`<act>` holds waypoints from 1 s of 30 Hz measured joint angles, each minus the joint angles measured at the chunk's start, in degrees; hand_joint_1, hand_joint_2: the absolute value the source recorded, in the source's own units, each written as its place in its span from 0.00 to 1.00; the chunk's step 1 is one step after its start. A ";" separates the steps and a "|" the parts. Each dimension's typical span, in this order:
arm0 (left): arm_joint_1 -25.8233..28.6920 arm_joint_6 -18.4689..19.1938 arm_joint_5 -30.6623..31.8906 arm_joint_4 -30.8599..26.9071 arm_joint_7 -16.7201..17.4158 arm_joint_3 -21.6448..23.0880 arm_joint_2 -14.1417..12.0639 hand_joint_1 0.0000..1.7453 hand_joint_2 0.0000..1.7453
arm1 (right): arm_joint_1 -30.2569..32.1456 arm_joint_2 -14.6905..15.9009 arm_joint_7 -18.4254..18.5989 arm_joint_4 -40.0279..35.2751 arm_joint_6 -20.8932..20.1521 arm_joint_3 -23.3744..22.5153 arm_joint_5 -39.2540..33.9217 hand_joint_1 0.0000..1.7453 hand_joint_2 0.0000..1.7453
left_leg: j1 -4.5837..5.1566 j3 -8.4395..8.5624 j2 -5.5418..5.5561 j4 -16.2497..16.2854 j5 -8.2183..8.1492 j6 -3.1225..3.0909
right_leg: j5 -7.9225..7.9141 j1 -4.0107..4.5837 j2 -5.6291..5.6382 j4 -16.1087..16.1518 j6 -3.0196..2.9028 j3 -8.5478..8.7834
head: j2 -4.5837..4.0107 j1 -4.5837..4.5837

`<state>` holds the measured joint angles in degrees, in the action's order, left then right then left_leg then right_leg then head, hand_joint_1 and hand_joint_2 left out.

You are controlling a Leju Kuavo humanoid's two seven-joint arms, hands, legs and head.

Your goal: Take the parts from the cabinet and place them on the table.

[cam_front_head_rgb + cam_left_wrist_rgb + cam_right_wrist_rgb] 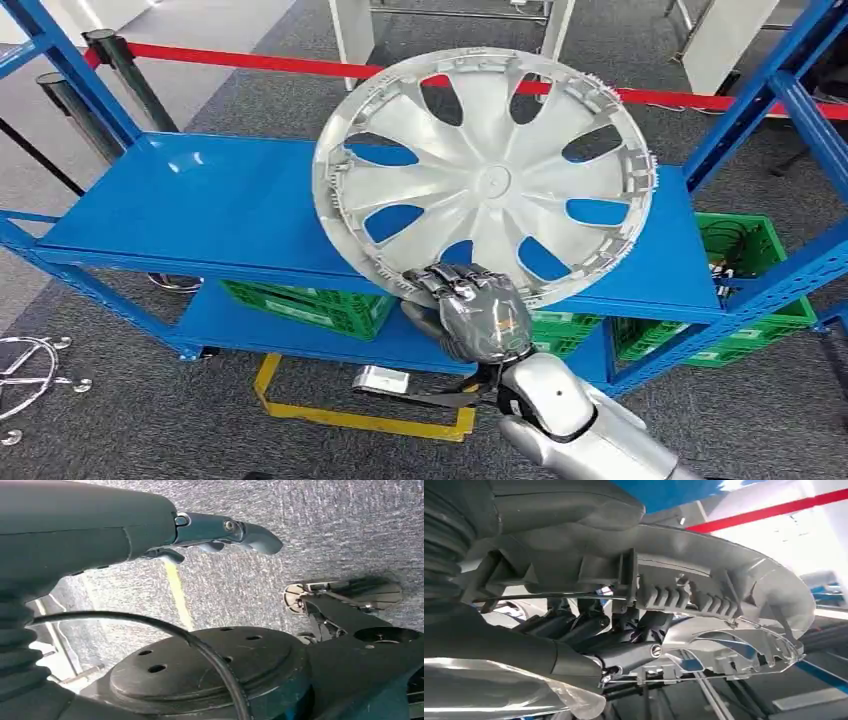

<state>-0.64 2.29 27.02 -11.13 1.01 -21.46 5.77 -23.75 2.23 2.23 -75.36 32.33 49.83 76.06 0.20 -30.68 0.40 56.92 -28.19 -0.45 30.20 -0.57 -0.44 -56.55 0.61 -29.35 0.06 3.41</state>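
A silver wheel cover [485, 180] with several spoke openings stands tilted up above the blue cabinet shelf [200, 210]. My right hand [470, 310] grips its lower rim, fingers curled over the edge. In the right wrist view the dark fingers [589, 625] wrap the ribbed rim of the wheel cover [704, 595] from close up. My left hand [220, 532] hangs over grey carpet with its fingers loosely extended and nothing in it.
Green crates [310, 305] sit on the lower shelf, another green crate [745, 250] at the right. Blue uprights [770, 90] frame the cabinet. A red barrier tape [250, 60] runs behind. A chrome part [25, 370] lies on the floor at left.
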 joint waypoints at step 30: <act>-0.71 -0.11 2.01 0.00 -1.03 0.17 -0.20 0.00 1.00 | -0.09 0.77 0.68 -2.67 2.14 2.86 4.20 1.00 1.00 | 0.00 0.01 0.00 0.00 0.00 0.00 | 0.00 0.00 -0.01 0.00 0.00 0.01 | -0.02 0.00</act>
<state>-1.36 2.19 29.03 -11.13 -0.02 -21.29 5.57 -23.84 2.99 2.91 -78.03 34.47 52.70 80.26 0.19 -30.67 0.40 56.91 -28.19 -0.45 30.20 -0.57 -0.45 -56.55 0.61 -29.34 0.04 3.41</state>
